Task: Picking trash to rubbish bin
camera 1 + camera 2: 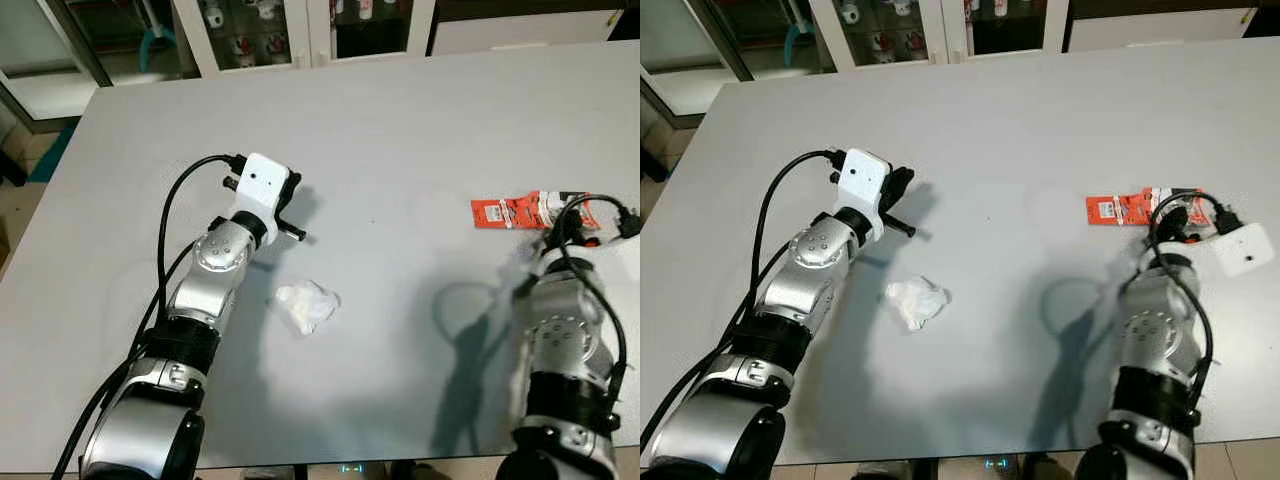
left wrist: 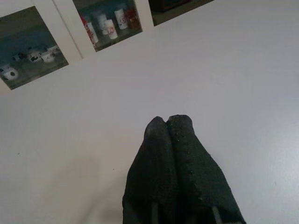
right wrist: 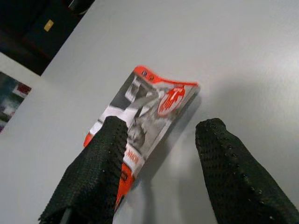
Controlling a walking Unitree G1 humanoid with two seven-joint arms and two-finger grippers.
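A red and white snack wrapper (image 1: 505,212) lies flat on the grey table (image 1: 400,120), at the right. My right gripper (image 3: 163,126) hovers just above its near end, open. One finger (image 3: 100,158) is over the wrapper and the other is over bare table beside it. A crumpled white tissue (image 1: 307,305) rests on the table nearer the front, left of centre. My left gripper (image 2: 167,122) is shut with nothing in it. It is held above the table a little behind and to the left of the tissue, pointing toward the far side.
Glass-fronted cabinets (image 1: 260,25) holding small bottles stand behind the table's far edge. The table's left edge (image 1: 50,190) runs diagonally, with floor beyond it. Black cables loop off both wrists.
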